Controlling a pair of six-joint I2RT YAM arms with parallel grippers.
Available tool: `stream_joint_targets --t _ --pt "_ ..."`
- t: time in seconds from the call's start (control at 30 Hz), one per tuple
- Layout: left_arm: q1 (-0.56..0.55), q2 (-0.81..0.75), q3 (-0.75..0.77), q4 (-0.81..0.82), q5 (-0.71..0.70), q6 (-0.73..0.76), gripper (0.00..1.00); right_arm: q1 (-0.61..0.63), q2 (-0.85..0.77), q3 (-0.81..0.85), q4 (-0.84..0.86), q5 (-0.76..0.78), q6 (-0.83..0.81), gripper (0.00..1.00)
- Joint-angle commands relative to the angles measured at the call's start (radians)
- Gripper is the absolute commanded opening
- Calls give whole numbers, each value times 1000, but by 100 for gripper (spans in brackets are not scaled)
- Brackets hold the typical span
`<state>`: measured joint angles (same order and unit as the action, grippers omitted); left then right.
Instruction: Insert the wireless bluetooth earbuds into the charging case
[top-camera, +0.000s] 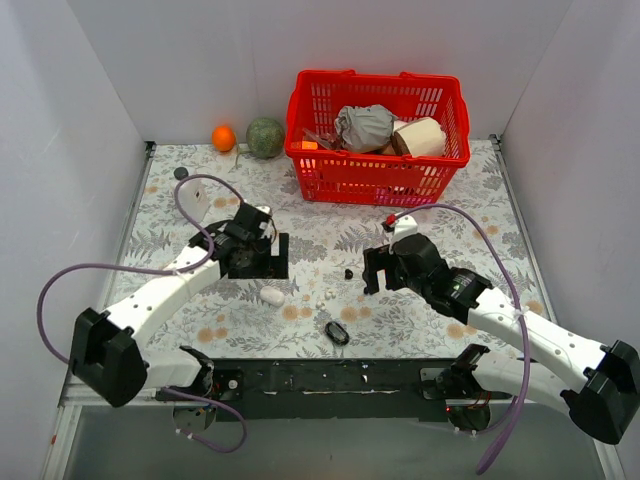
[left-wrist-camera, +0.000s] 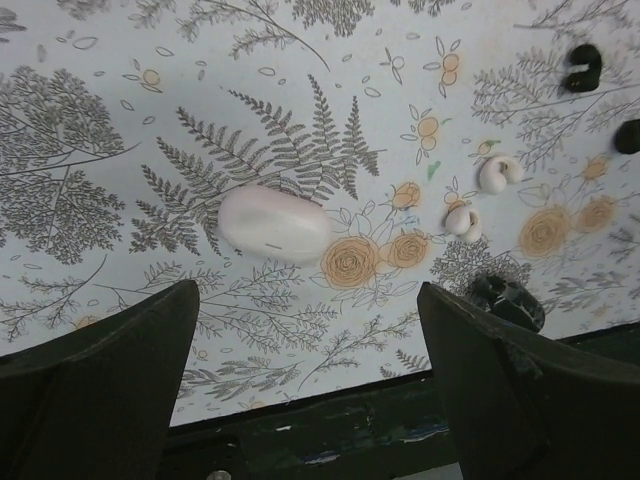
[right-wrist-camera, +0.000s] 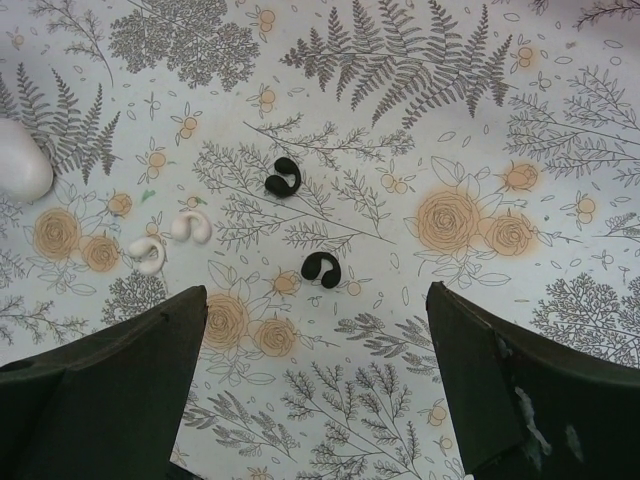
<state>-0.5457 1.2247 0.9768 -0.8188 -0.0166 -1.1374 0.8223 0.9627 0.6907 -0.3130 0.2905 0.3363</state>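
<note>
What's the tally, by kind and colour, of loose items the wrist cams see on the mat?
black earbuds: 2
white earbuds: 2
white charging case, lid shut: 1
black oval object: 1
Total: 6

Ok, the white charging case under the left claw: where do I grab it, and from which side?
Probably straight down from above, pinching its two long flanks at mid-length. The charging case lies flat and closed, a rounded pebble with its long axis in line with the left claw's closing direction, so the curved ends could slip out; turn the wrist first.
</note>
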Motion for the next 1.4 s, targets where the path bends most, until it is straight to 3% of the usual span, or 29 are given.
stream_joint_targets --t 0.0,0.27,0.3,0.67,1.37 --pt "-115 107 60 -97 -117 5 91 5 4 56 46 -47 -26 98" --pt "-148 171 11 -94 -149 -19 94 5 -38 20 57 -88 -11 98" --pt "-148 192 8 -91 -160 -28 98 3 -45 17 58 -91 -8 97" --pt "-140 248 -33 32 -144 -36 98 3 -105 -22 45 -100 4 98" --pt "-88 357 -44 95 -115 45 97 3 -93 -14 25 -96 -5 97"
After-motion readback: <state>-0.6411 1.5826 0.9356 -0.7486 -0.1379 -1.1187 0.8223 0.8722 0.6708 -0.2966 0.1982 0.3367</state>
